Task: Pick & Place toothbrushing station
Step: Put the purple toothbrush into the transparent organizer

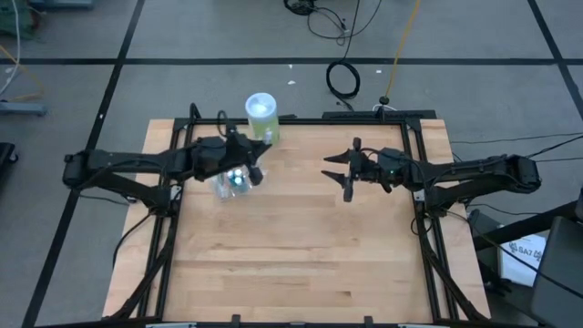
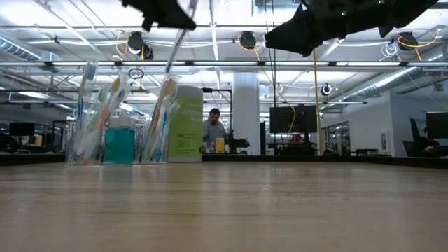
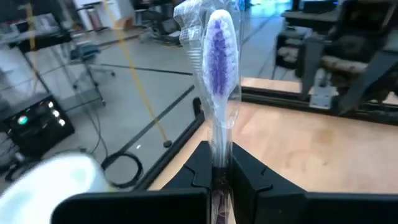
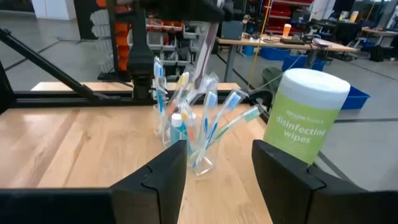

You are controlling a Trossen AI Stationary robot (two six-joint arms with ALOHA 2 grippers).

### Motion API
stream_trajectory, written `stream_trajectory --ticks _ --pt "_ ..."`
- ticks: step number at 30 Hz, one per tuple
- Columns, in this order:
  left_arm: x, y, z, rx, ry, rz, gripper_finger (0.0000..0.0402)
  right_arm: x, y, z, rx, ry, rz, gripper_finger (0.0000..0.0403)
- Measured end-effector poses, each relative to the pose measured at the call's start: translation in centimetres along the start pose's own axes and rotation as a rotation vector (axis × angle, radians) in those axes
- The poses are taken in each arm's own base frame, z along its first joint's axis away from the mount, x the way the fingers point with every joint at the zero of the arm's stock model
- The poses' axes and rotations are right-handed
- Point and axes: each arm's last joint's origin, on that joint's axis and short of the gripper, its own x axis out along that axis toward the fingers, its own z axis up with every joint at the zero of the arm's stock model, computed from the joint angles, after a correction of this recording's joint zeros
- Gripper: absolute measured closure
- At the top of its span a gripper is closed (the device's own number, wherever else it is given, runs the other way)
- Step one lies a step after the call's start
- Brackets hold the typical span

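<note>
A clear plastic cup [image 2: 119,143] crammed with slim toothbrushes [image 2: 162,115] is standing beside a green canister [image 2: 185,124] on the wooden surface [image 2: 224,210].

My left gripper [image 1: 239,162] hangs over the cup [image 1: 230,182]; the wipes [image 1: 260,117] stand just behind; my right gripper [image 1: 344,170] is well right.

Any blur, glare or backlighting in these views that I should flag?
Left wrist view: the wrapped toothbrush is sharp, the white lid beside it a blur. Low view: bright ceiling lights leave the arms as silhouettes. Right wrist view: the clear cup and the wipes container read clearly.
</note>
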Motion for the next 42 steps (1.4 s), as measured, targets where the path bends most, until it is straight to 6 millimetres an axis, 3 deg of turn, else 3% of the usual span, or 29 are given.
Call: stream_trajectory --ticks 8,14,18,22,32,42 --pt "-2.6 0.3 -5.6 -0.137 -0.17 0.067 0.0386 0.0 0.0 0.0 -0.001 0.004 0.0 0.0225" --pt "-3.0 -1.1 -7.4 -0.193 -0.176 0.111 0.0386 0.0 0.0 0.1 -0.002 -0.008 -0.001 0.0226" --pt "-2.3 -2.8 -8.7 -0.15 -0.121 0.252 0.0386 0.0 0.0 0.1 -0.005 -0.013 -0.001 0.0225" --pt "-2.6 -4.3 -8.4 -0.164 -0.165 0.339 0.0386 0.0 0.0 0.3 -0.004 -0.027 -0.002 0.0226" --pt "-1.3 -7.4 -11.1 -0.138 -0.127 0.523 0.0386 0.0 0.0 0.5 -0.023 -0.054 -0.005 0.0229" --pt "-0.3 -9.7 -9.7 -0.083 -0.11 0.642 0.0386 0.0 -0.1 0.7 -0.045 -0.074 -0.008 0.0228"
